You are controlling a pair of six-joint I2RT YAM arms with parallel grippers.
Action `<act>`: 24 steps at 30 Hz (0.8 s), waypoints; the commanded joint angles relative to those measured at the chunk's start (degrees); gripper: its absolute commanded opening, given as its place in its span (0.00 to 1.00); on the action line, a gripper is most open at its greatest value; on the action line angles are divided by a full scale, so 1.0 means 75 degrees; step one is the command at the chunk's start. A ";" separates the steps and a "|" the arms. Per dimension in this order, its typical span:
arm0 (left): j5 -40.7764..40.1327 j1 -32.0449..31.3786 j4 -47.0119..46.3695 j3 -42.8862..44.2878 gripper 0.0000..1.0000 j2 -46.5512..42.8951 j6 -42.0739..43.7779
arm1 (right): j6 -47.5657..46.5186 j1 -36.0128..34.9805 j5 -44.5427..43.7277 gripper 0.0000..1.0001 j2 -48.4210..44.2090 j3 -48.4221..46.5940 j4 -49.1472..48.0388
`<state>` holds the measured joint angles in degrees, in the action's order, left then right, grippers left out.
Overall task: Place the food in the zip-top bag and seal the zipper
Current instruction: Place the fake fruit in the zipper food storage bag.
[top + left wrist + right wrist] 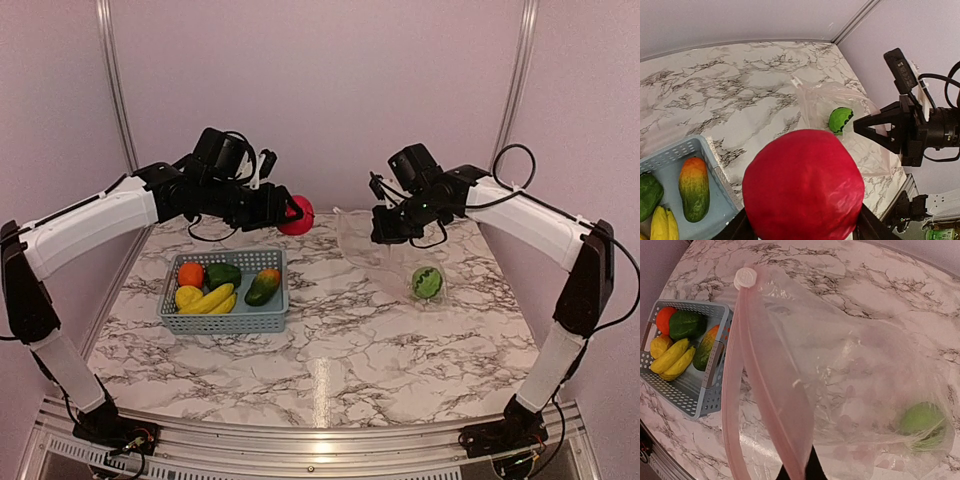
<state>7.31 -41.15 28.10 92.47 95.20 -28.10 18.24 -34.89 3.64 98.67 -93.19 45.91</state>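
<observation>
My left gripper (285,212) is shut on the red apple (296,215) and holds it in the air, to the left of the bag; the apple fills the lower middle of the left wrist view (802,185). My right gripper (385,228) is shut on the zip-top bag's upper mouth edge and holds the clear bag (375,250) up with its mouth open to the left. The pinkish zipper (765,390) is unsealed. The green melon (427,281) lies inside the bag (860,385). The orange (191,274), green pepper (222,274), mango (264,286), lemon (187,296) and banana (213,299) lie in the basket.
The grey-blue perforated basket (228,321) stands on the marble table at the left, below my left arm. Plain walls with metal posts close the back and sides. A metal rail runs along the near edge.
</observation>
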 commanded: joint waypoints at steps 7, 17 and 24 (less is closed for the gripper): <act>0.0883 -0.0709 -0.2103 0.0134 0.57 0.0460 -0.1024 | 0.0301 -0.0306 0.0572 0.00 0.0354 -0.1128 0.0160; 0.0621 -0.0875 -0.2100 0.0723 0.56 0.1469 -0.1785 | 0.0316 -0.0324 0.0855 0.00 0.0430 -0.1505 0.0356; -0.0126 -0.0882 -0.1026 0.1610 0.59 0.2248 -0.2282 | 0.0365 -0.0322 0.0915 0.00 0.0180 -0.1222 0.0293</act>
<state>10.20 -47.42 15.38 100.38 109.06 -42.33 20.18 -36.34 8.43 101.47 -102.17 48.36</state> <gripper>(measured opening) 0.610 0.002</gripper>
